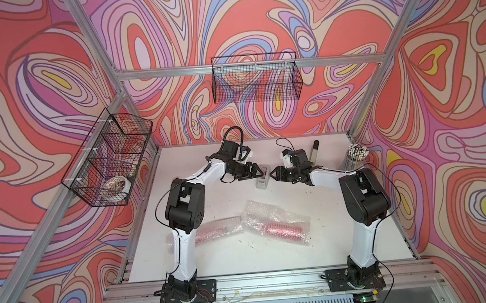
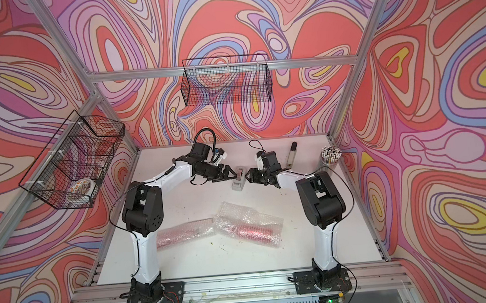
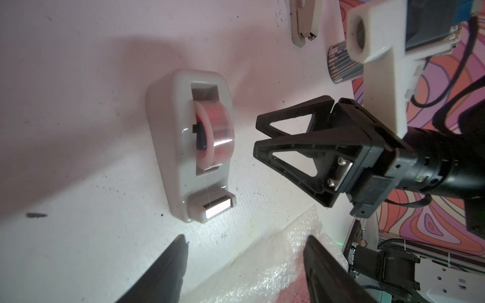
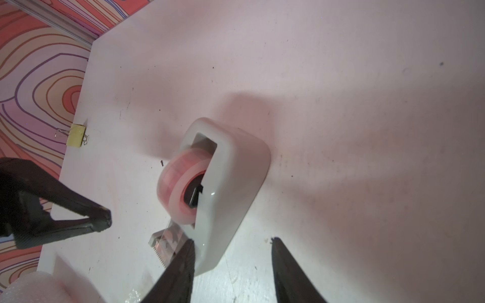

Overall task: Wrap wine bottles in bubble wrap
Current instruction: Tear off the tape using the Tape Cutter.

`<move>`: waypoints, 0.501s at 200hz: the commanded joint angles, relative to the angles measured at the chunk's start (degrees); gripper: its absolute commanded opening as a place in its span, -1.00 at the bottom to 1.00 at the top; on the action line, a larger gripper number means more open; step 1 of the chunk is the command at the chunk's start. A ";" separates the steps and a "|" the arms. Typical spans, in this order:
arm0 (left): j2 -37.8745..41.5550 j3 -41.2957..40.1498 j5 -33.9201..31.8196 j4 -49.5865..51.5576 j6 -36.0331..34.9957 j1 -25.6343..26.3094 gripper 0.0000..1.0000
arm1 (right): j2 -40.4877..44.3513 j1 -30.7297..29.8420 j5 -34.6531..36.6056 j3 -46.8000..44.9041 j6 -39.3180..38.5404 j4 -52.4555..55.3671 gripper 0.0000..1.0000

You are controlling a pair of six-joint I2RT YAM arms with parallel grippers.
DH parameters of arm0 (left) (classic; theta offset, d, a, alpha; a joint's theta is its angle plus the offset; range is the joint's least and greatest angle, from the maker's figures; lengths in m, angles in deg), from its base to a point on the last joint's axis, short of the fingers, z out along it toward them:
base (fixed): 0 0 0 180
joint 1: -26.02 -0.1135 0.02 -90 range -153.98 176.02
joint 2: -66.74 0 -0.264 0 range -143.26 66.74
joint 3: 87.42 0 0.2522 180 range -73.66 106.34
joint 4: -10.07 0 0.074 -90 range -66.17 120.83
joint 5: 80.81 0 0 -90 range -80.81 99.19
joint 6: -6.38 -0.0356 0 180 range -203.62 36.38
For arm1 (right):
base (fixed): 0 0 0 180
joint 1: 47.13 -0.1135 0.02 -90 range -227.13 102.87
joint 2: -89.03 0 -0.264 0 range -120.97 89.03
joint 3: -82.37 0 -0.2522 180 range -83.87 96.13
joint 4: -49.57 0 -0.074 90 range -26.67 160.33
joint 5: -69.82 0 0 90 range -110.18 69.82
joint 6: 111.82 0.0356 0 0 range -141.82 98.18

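Two wine bottles lie on their sides near the table's front, each rolled in bubble wrap. The left bundle [image 1: 218,227] shows pink through the film, and the right bundle [image 1: 273,224] shows a red bottle [image 1: 270,230] inside looser wrap. Both appear in both top views. My left gripper [image 1: 259,171] and right gripper [image 1: 273,174] face each other at the back, either side of a grey tape dispenser [image 1: 263,181]. The left gripper [image 3: 245,238] is open with nothing between its fingers. The right gripper [image 4: 233,240] is open too, one finger [image 4: 183,265] beside the dispenser's cutter end.
A slim silver-and-black bar [image 1: 315,151] and a cup of pencils [image 1: 357,156] stand at the back right. Wire baskets hang on the left wall [image 1: 108,161] and the back wall [image 1: 255,78]. A yellow binder clip [image 4: 76,135] lies near the table's edge.
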 commanded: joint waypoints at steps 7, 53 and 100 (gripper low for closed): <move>-2.17 3.08 1.34 2.81 -0.61 -0.21 0.38 | -2.11 0.32 -4.19 2.39 -0.49 -1.06 -0.02; -5.71 5.20 3.02 2.19 0.94 -0.20 0.23 | -5.27 0.42 -3.92 4.90 -3.62 1.35 -0.15; -9.86 8.51 5.13 1.42 4.24 -0.23 -0.06 | -5.87 0.76 -1.80 4.95 -6.33 2.90 -0.23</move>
